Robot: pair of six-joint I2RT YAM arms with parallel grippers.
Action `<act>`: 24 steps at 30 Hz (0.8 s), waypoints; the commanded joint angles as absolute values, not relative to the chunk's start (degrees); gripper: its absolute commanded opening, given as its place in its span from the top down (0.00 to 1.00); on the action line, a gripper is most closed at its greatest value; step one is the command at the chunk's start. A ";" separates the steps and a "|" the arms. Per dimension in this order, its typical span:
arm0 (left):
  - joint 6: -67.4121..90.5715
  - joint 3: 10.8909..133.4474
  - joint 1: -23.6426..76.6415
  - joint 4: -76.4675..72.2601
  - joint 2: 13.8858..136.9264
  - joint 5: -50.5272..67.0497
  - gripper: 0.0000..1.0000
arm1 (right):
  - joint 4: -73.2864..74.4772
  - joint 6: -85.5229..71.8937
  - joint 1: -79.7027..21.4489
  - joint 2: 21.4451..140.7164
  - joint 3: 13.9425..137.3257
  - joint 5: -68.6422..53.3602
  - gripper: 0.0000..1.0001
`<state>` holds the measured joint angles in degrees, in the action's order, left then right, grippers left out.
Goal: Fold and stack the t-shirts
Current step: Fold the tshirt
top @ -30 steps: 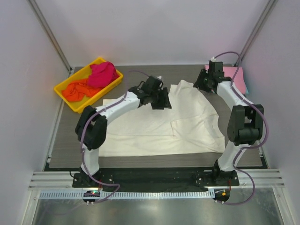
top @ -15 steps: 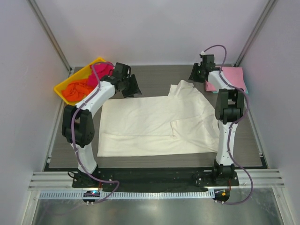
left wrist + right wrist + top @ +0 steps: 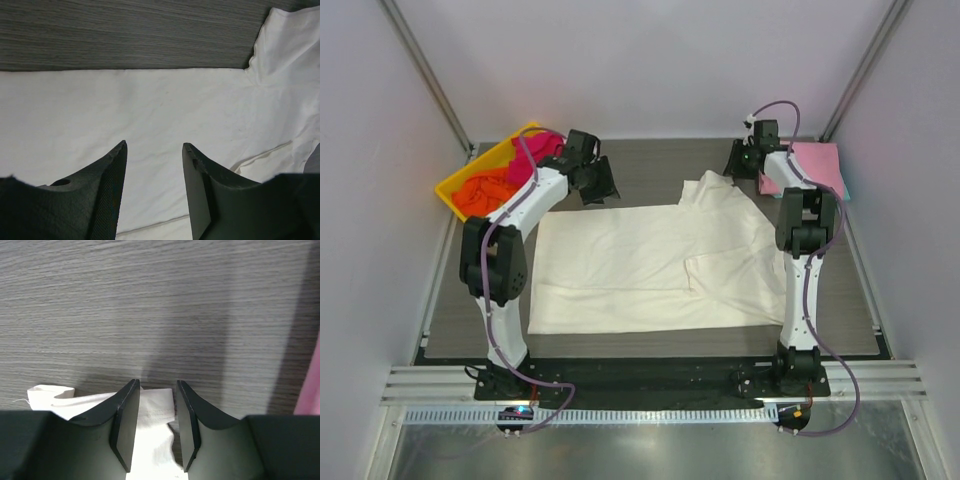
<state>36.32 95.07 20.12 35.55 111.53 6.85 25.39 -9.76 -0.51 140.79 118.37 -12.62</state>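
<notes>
- We find the cream-white t-shirt [image 3: 650,265] spread flat across the middle of the table [image 3: 650,160], with one sleeve reaching toward the far right.
- A pink t-shirt [image 3: 812,160] lies folded at the far right corner. An orange t-shirt [image 3: 485,190] and a magenta t-shirt [image 3: 548,146] lie bunched in the yellow tray [image 3: 460,215] at the far left.
- The left gripper [image 3: 154,150] hovers over the far-left edge of the spread shirt, jaws part open, nothing between them.
- The right gripper [image 3: 155,387] stands at the far sleeve, its jaws a moderate gap apart and straddling the hemmed cloth edge. We see no pinch, and we cannot tell whether the tips touch the fabric.
- Handling, in our judgement: the cloth is light, thin and limp. It holds no shape, drapes from any held point, and is likely to drag and wrinkle on the wood rather than slide as one piece. It is not fragile.
- Recommended hold: pinch at hems and corners, where the doubled seam gives the pads something to bite. Take both far corners together so the fold line stays straight.
- Risk noted: a shallow pinch may catch one layer only, or slip off.
</notes>
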 commanded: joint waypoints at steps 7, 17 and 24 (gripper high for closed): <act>32.00 102.30 15.47 42.27 113.82 -4.03 0.51 | 27.42 -8.88 -0.70 143.17 119.09 -16.78 0.62; 24.18 104.42 14.94 47.37 114.00 -12.12 0.51 | 25.76 -8.00 -1.05 144.32 125.40 -17.23 0.99; 22.32 102.40 14.59 50.01 116.45 -22.23 0.52 | 18.38 -9.40 -2.11 142.47 127.00 -23.02 0.99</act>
